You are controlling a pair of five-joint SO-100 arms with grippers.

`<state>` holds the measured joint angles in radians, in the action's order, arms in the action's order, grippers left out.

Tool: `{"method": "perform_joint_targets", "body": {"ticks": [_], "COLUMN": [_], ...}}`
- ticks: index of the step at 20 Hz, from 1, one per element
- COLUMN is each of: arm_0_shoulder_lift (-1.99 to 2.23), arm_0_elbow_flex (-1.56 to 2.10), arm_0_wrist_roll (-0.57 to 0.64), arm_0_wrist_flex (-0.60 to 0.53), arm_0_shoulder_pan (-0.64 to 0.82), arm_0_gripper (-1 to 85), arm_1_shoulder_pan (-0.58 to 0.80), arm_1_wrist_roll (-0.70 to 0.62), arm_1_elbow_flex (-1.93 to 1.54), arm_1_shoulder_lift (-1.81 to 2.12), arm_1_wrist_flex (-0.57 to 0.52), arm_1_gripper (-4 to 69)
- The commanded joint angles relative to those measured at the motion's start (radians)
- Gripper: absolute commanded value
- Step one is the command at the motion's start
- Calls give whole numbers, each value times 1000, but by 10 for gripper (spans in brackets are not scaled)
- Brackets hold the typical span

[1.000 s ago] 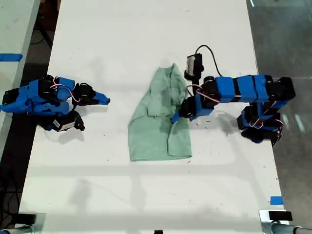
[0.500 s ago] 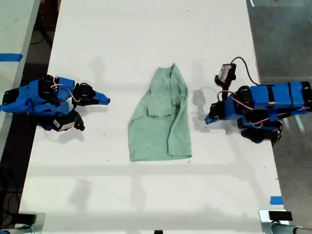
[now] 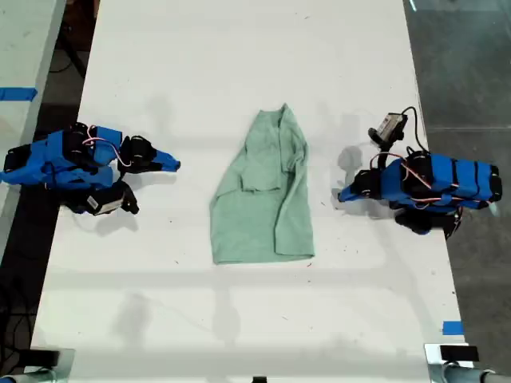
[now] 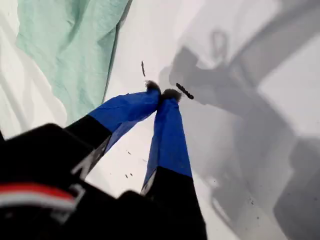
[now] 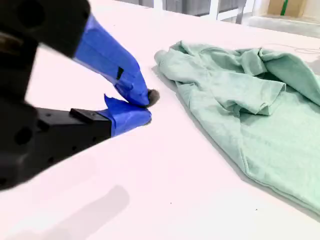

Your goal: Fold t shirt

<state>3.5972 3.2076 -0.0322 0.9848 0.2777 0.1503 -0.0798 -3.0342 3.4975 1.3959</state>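
Note:
The pale mint-green t shirt [image 3: 263, 199] lies flat in the middle of the white table [image 3: 239, 48], with one side and a sleeve folded in over the body. My first gripper [image 3: 343, 195] rests on the table at the exterior view's right, a short gap from the shirt's edge. Its blue fingertips meet in the first wrist view [image 4: 162, 94], shut and holding nothing, beside the t shirt [image 4: 70, 55]. My second gripper [image 3: 174, 165] lies at the exterior view's left, well apart from the shirt. It is shut and empty [image 5: 146, 106], with the t shirt [image 5: 260, 115] beyond it.
Blue tape marks [image 3: 453, 327] sit near the table's corner at the exterior view's lower right. Another tape strip [image 3: 16, 93] lies on a second surface at that view's left. Dark floor [image 3: 471, 64] borders the table at the exterior view's right.
My first arm has pulled back from the shirt's edge toward the exterior view's right and folded down low. The shirt stays folded. The second arm has not moved.

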Motion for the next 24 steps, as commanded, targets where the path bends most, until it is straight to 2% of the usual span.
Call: {"method": "perform_joint_targets", "body": {"ticks": [1, 24], "arm_0_shoulder_lift": [9, 9], "arm_0_elbow_flex": [12, 20], "arm_0_wrist_roll": [-11, -34], "arm_0_wrist_flex": [-3, 0], "arm_0_shoulder_pan": [-3, -3], "arm_0_gripper": [1, 1], "arm_1_shoulder_pan": [-3, -23], "arm_1_wrist_roll": [20, 5], "arm_1_elbow_flex": [-41, -49], "arm_1_shoulder_lift": [12, 12], "arm_1_wrist_flex": [2, -9], "arm_1_gripper": [16, 16]}}
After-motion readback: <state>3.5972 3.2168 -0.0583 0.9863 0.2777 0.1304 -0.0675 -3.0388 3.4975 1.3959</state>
